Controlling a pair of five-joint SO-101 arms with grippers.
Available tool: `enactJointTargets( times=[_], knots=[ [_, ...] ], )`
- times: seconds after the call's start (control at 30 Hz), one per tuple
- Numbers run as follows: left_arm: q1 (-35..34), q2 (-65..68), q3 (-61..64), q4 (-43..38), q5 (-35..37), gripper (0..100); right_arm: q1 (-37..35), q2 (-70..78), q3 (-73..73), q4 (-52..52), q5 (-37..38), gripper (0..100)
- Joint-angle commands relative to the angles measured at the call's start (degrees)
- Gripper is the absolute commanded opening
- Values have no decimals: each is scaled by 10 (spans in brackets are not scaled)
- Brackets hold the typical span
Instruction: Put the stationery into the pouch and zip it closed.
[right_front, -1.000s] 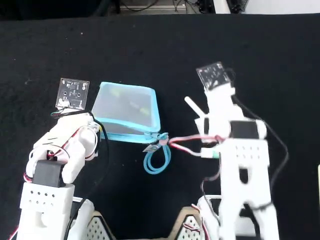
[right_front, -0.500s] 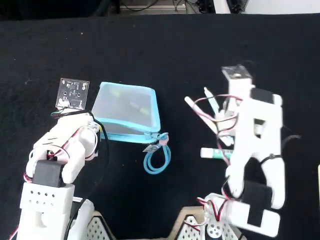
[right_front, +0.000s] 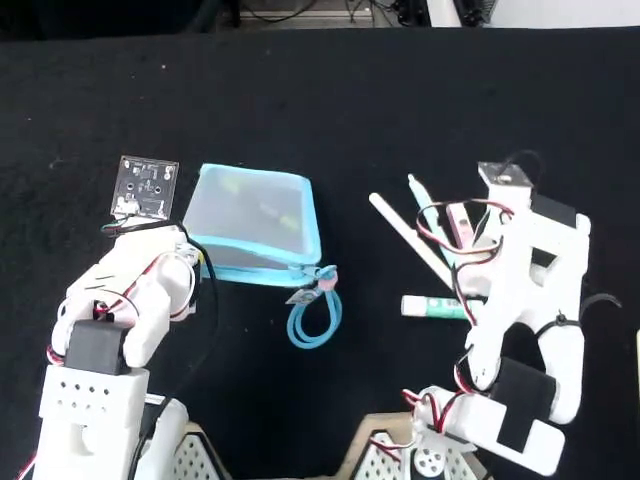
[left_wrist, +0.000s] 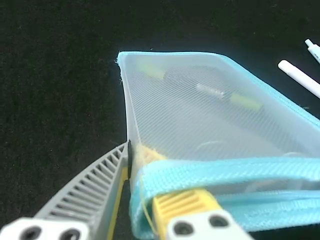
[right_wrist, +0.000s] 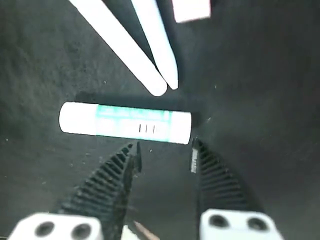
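Some items are in the pouch (right_front: 255, 225), pinched by the left jaws. Pens (right_front: 400, 228) and tube (right_wrist: 125, 122) lie outside, right; the right jaws gape empty above the tube. Zipping is left.

**Even overhead light, little shadow**

The high view is brightly and evenly lit. The matte black table (right_front: 330, 100) swallows the light and shows almost no shadows. The white left arm (right_front: 120, 300) at 8 o'clock and right arm (right_front: 525, 290) at 4 o'clock glare pale. The pouch (left_wrist: 210, 115) carries a mild sheen. The glue stick (right_wrist: 125, 122) casts a soft, close shadow.
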Motion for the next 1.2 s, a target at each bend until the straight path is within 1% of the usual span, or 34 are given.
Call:
enactJointTargets(
  times=[0.0, 0.07, 0.13, 0.2, 0.27, 0.37, 0.43, 0.6, 0.7, 0.8, 0.9, 0.97, 1.17],
  knots=[
    [0, -5, -7, -11, 5, 30, 7, 0, -12, -17, 180, 162],
    [0, -5, -7, -11, 5, 30, 12, 0, -12, -10, 304, 162],
    [0, -5, -7, -12, 5, 30, 12, 0, -10, 9, 399, 162],
    [0, -5, -7, -12, 5, 30, 8, 0, -5, 20, 457, 163],
    [0, -5, -7, -12, 5, 30, 6, 0, -2, 19, 494, 165],
    [0, -5, -7, -12, 5, 30, 4, 0, -5, 23, 523, 166],
    [0, -5, -9, -12, 5, 30, -15, 0, 0, 25, 530, 166],
    [0, -5, -7, -12, 5, 30, -98, -1, 1, 90, 549, 163],
    [0, -5, -7, -11, 5, 30, -142, -1, 6, 88, 556, 163],
    [0, -5, -7, -11, 5, 30, -170, 0, 6, 88, 557, 164],
    [0, -5, -7, -11, 5, 30, -193, 5, 10, 82, 585, 165],
    [0, -5, -7, -11, 5, 30, -200, 5, 30, 45, 592, 166],
    [0, -5, -7, -10, 5, 30, -199, 5, 134, -124, 593, 166]
  ],
)
